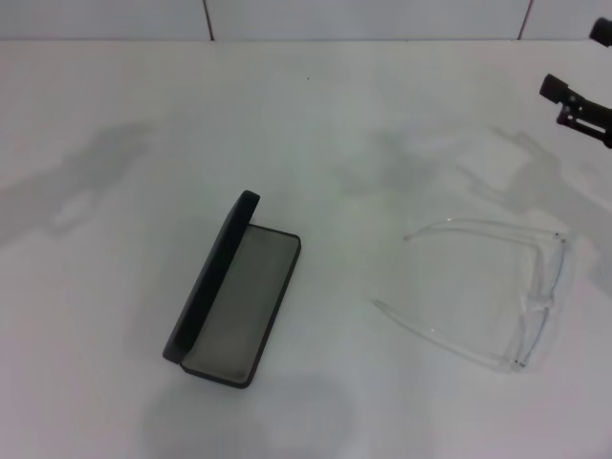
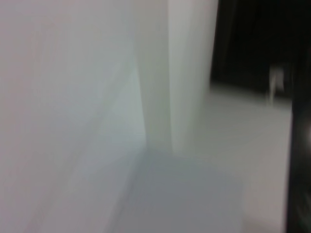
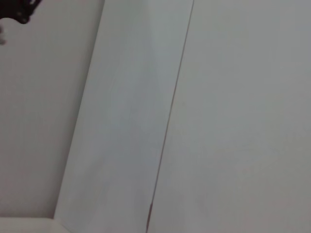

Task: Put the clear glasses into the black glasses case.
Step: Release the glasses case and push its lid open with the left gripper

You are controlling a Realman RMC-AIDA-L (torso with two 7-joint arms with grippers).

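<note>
The black glasses case (image 1: pixel 236 304) lies open on the white table (image 1: pixel 316 134), left of centre, its lid standing up along the left side and the grey lining facing up. The clear glasses (image 1: pixel 542 298) lie on the table to the right of the case, arms unfolded and pointing toward it. Only part of my right gripper (image 1: pixel 579 105) shows, at the far right edge, above and behind the glasses and apart from them. My left gripper is out of view. Neither wrist view shows the case or the glasses.
A white wall with thin vertical seams (image 1: pixel 206 19) runs along the table's far edge. The left wrist view shows a white wall corner (image 2: pixel 155 141) and a dark area (image 2: pixel 257 39). The right wrist view shows white panels with a seam (image 3: pixel 170 121).
</note>
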